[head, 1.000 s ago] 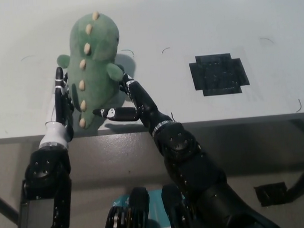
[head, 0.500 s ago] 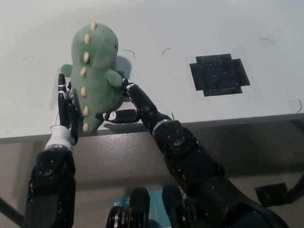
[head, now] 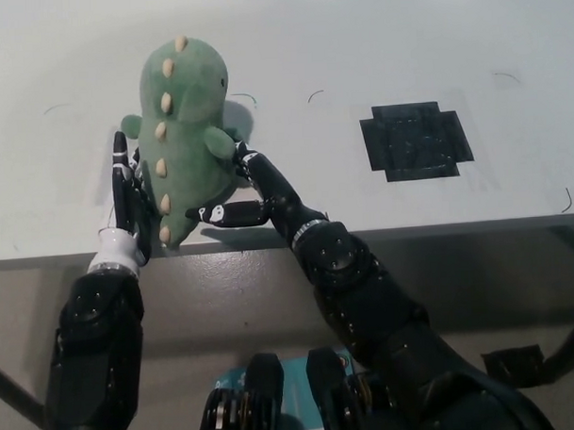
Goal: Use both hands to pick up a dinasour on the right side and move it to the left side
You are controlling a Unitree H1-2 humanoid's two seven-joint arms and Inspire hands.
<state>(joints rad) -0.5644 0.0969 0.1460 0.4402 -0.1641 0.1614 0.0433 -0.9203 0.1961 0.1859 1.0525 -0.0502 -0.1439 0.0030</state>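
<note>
A green plush dinosaur [head: 182, 134] with cream back spikes stands upright on the left part of the white table [head: 375, 42], near its front edge. It is pressed between my two hands. My left hand [head: 125, 197] lies flat against its left flank. My black right hand [head: 248, 188] presses its right flank, with the thumb reaching across its lower body near the tail. Much of my left hand is hidden behind the plush body.
A black cross-shaped mark [head: 416, 140] lies on the table to the right. Thin dark scratch marks dot the tabletop. The table's front edge [head: 438, 229] runs just below both hands.
The dinosaur has shifted slightly right and turned a little between my hands. My left hand has moved slightly right with it.
</note>
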